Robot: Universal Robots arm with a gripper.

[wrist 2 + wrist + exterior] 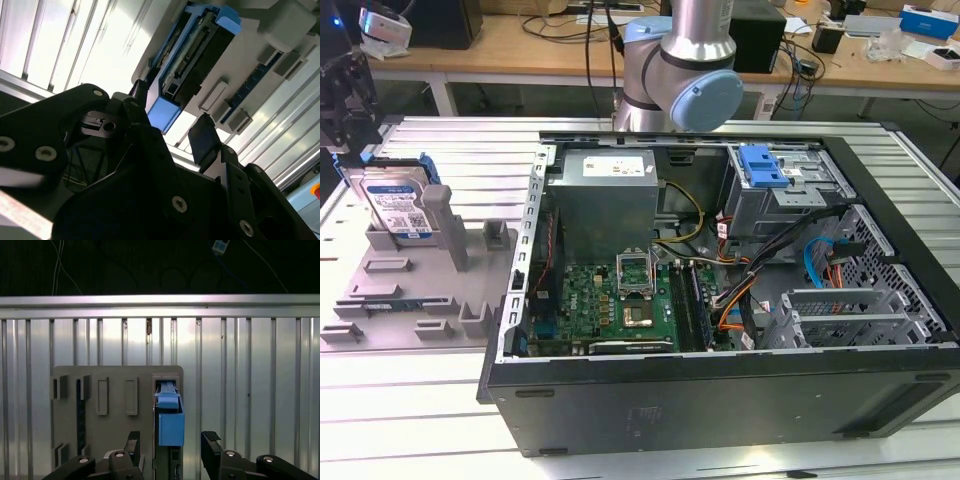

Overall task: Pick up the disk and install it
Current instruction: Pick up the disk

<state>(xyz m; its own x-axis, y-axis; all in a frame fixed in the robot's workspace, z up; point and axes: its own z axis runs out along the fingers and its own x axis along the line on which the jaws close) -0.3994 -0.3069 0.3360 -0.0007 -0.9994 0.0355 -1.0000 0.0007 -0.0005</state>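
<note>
Black two-fingered hand [171,447], released, in the first wrist view: fingers [211,444] spread to either side of the flat silver metal disk in its blue plastic frame [170,426], with a gap showing on both sides. No grip yet, by that look. In the exterior view, poised just above the disk [398,205] at that view's far left. Disk standing on edge in a slot of a grey moulded plastic holder [415,285], white-and-blue label turned toward the exterior camera, on the ribbed aluminium desk [450,150]. Just beside the holder, toward the exterior view's right, a large open black computer case [720,400] lying on its side. Inside it, a green circuit board [610,300], a grey metal power supply box [605,195] and, at the far corner, a grey metal drive cage [790,200] topped by a small blue plastic latch piece [763,165]. Judged as early in the task: hand lined up over the disk, pick-up not begun, disk well apart from the case. Closing, lifting, carrying and seating inside the case all left to do. No telling from these views of the intended bay.
</note>
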